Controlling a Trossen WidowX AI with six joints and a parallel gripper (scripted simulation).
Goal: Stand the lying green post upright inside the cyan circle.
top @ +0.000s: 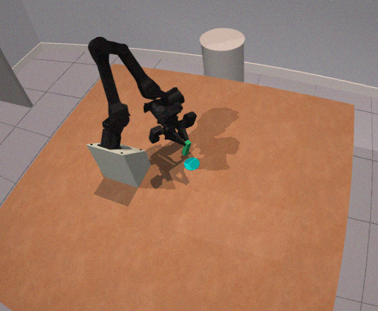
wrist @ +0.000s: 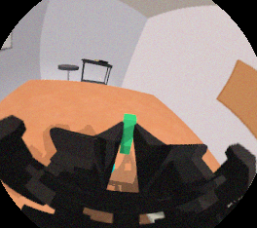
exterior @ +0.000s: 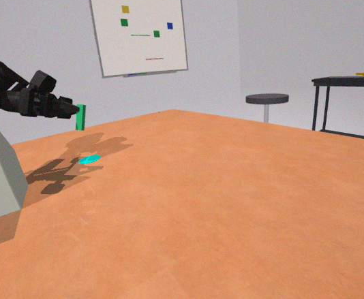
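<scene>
Claw point(exterior: 73, 109) reaches out level, well above the orange surface point(exterior: 221, 190), pinching the green post point(exterior: 80, 116) near its top end. Post hangs upright from the fingertips, its lower end clear of the surface with air beneath it. Wrist view: post point(wrist: 128, 133) stands straight between the two dark fingers, projecting past their tips. Cyan circle point(top: 191, 164) lies flat on the surface below the claw point(top: 184, 142) and a little forward of the post point(top: 186, 148) in the top view, apart from it; part of the arm's shadow falls beside it. Circle point(exterior: 89, 159) uncovered in the exterior view.
</scene>
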